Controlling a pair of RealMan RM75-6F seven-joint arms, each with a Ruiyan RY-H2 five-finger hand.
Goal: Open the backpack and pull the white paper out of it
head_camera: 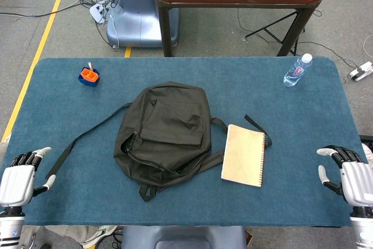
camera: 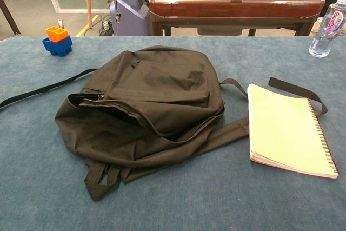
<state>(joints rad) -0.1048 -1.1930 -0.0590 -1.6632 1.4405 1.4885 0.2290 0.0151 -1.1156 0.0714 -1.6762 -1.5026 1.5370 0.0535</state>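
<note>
Black fabric backpack (head_camera: 166, 132) lies flat at the centre of the blue-covered counter (head_camera: 291, 202), its zippered opening (camera: 116, 113) toward the near left and gaping partly in the chest view. We cannot see white paper in either view. 1 long strap (head_camera: 87, 138) trails left across the counter; another strap (head_camera: 257, 127) runs out to the right, passing under the far corner of a spiral-bound notebook (head_camera: 245, 154) that lies just beside the backpack on its right.

We note our left hand (head_camera: 20, 178) at the near left edge of the counter, fingers (head_camera: 41, 153) apart, holding nothing, well apart from the backpack. Our right hand (head_camera: 349, 176) sits at the near right edge, fingers likewise apart and empty.

Far left: a small blue-and-orange holder (head_camera: 88, 76). Far right: a clear water bottle (head_camera: 297, 70), upright.
</note>
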